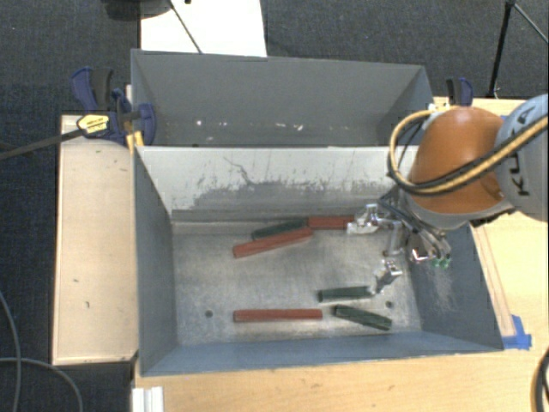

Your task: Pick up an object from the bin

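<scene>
The gripper (388,279) is hanging low over the right side of the bin (157,251), its tip just beside the right end of a dark green stick (343,294) lying near the front edge. Whether it is open or closed, I cannot tell. A second green stick (363,318) is lying just in front of the first, and a red-brown stick (277,315) is lying further left. A few more sticks (273,243) are lying near the back wall.
</scene>
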Tool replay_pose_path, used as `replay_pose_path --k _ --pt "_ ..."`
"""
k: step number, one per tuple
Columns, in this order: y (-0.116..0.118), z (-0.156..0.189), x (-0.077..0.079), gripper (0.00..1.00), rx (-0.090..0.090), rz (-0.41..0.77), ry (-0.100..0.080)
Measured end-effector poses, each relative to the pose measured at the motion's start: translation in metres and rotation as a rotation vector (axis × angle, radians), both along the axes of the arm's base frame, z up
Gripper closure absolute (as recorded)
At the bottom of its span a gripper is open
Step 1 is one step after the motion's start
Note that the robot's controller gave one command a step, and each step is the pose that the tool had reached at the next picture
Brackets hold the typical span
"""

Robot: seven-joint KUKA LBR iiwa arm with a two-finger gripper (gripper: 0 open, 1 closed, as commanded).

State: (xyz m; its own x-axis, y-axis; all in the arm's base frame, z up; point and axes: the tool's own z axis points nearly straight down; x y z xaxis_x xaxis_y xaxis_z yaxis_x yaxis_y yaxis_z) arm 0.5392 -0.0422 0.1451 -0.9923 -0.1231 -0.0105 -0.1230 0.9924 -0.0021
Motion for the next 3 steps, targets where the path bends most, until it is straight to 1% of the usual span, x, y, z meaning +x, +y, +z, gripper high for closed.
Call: replay_pose_path --k 1,3 --pt "0.0151 -0.0693 -0.0249 1.00 -0.003 0.046 -0.004" --pt "0.0152 -0.0687 -0.0250 1.00 -0.003 0.046 -0.004"
